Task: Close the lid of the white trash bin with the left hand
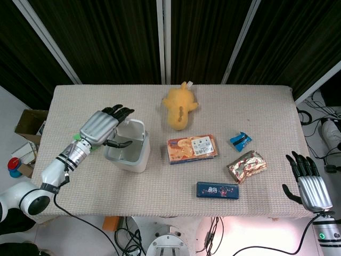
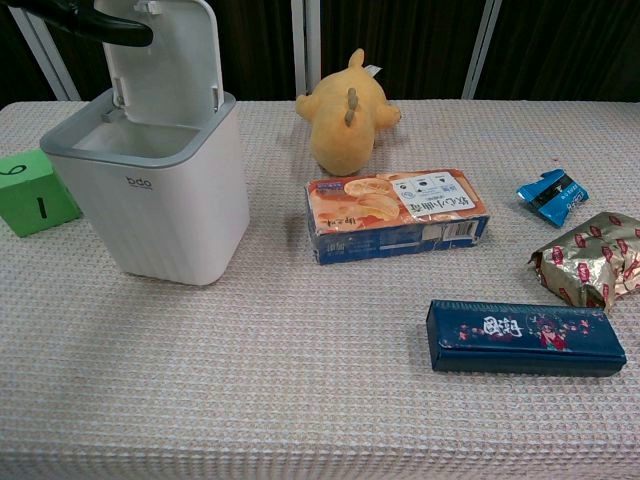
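The white trash bin (image 1: pixel 129 153) (image 2: pixel 160 195) stands on the left part of the table, its lid (image 2: pixel 166 60) raised upright at the back. My left hand (image 1: pixel 102 128) hovers over the bin's left side, fingers spread and reaching to the top of the lid (image 1: pixel 133 129). In the chest view only dark fingertips (image 2: pixel 85 22) of that hand show, at the lid's upper left edge. It holds nothing. My right hand (image 1: pixel 309 181) rests open at the table's right front edge, far from the bin.
A yellow plush toy (image 1: pixel 180 106) lies behind centre. A biscuit box (image 1: pixel 192 148), a dark blue box (image 1: pixel 218 190), a gold packet (image 1: pixel 246 166) and a small blue packet (image 1: pixel 240 140) lie to the right. A green block (image 2: pixel 32 193) sits left of the bin.
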